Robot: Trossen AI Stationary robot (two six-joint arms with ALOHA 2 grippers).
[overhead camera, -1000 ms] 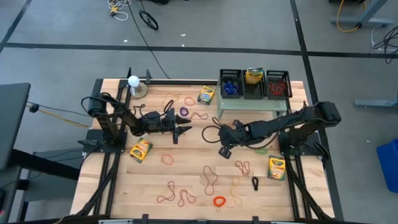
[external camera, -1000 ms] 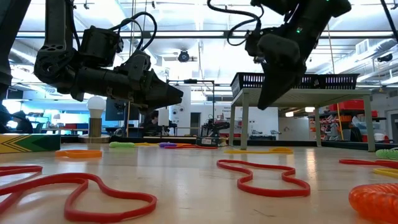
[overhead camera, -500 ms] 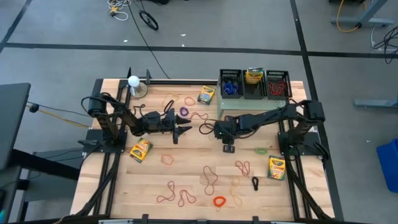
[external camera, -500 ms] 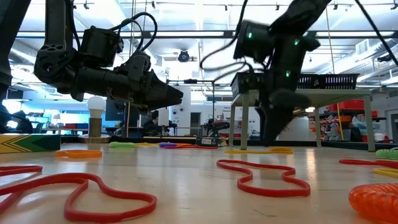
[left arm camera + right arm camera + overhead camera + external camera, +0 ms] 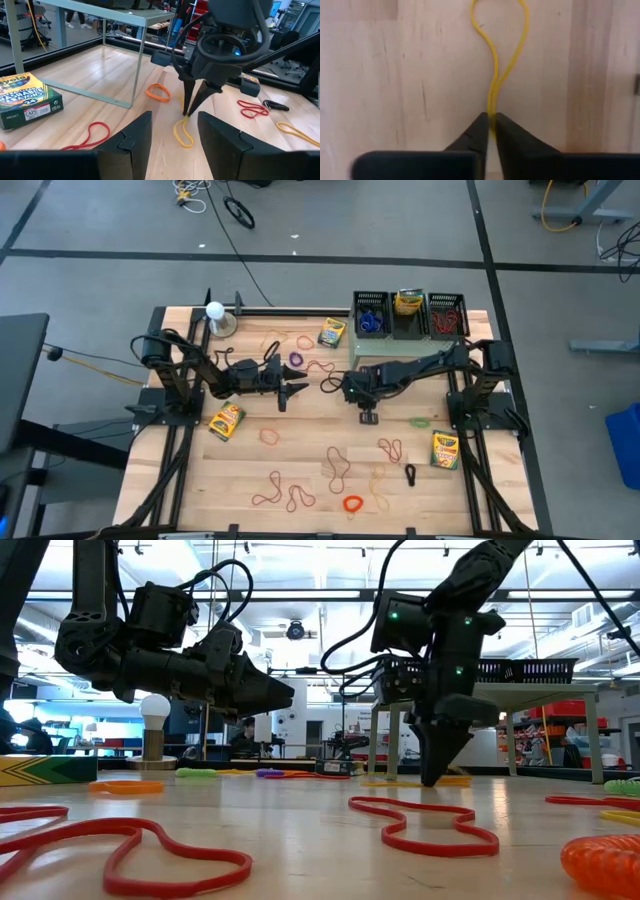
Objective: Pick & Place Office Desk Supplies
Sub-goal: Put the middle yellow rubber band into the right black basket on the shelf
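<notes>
My right gripper (image 5: 356,394) points down at the middle of the table, shut on a thin yellow rubber band (image 5: 182,134) that lies on the wood. Its fingertips (image 5: 432,778) reach the table top. My left gripper (image 5: 292,390) hovers level just to the left, open with nothing between its fingers (image 5: 175,145), pointing at the right gripper. Other supplies lie flat and untouched: crayon boxes (image 5: 331,332) (image 5: 227,421) (image 5: 445,449), red bands (image 5: 284,495) and an orange ring (image 5: 352,503). My right gripper pinches the yellow band's middle between its two fingertips, where the loop's two strands run together. The fingers come from above, pointing down. The remaining loop (image 5: 498,35) lies slack on the table on both sides of the tips.
The pale green stand (image 5: 405,348) with three black bins (image 5: 410,315) rises at the far right, close behind the right arm. A white ball on a base (image 5: 215,315) stands far left. An orange band (image 5: 159,92) lies by the stand's leg. Bare wood lies between the bands near the front.
My right gripper has come down from above the table and gone toward the far edge and a little left, rolling at the wrist. Its tips now stand on the table at the yellow band.
</notes>
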